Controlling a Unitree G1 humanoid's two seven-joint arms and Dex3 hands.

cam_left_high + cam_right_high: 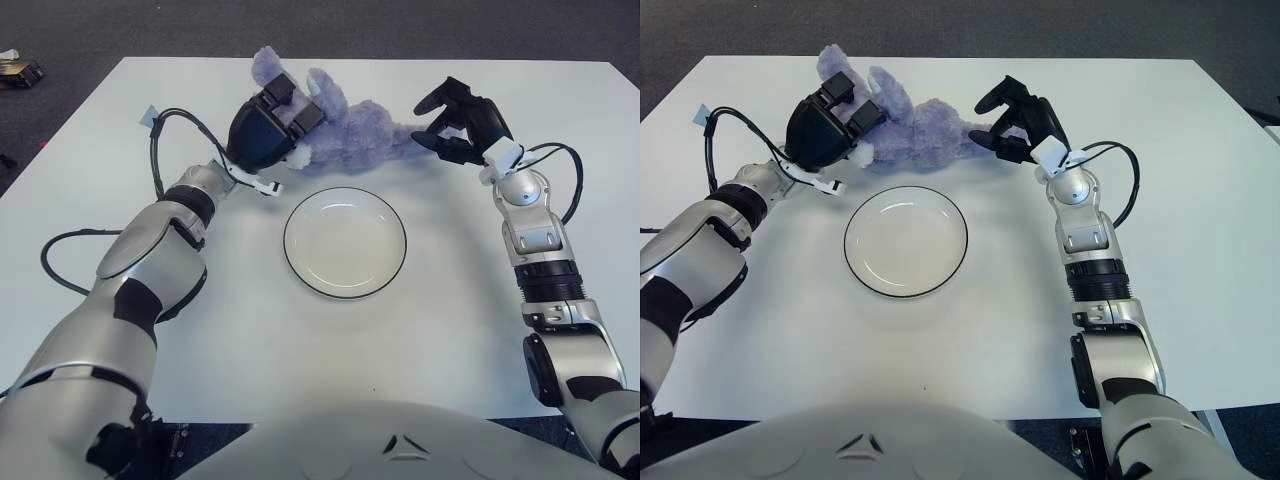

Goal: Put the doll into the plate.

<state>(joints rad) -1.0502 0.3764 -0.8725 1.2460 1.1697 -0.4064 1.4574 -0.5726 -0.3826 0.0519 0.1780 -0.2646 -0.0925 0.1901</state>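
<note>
The left hand [268, 135] sits up and to the left of the plate [345, 242], its black fingers [295, 108] curled over the head end of the doll [345, 140], gripping the plush there. A black cable [165, 150] loops out from the wrist of that arm across the white surface [250, 330], further left of the plate.

The doll is a purple, fuzzy soft toy held up above the surface just beyond the plate's far rim, not touching it. It stretches sideways: its ears and head are above the plate's left edge under the left hand, and its body and limb run rightward past the plate's far edge.

The plate is round, white with a dark rim, flat on the surface in the middle of the view, and holds nothing.

The right hand [455, 125] is up and to the right of the plate, at the doll's right end. Its fingers are spread fairly wide around the tip of the plush limb, and whether they actually press on it cannot be told. A cable [565, 185] arcs beside that wrist, right of the plate.
</note>
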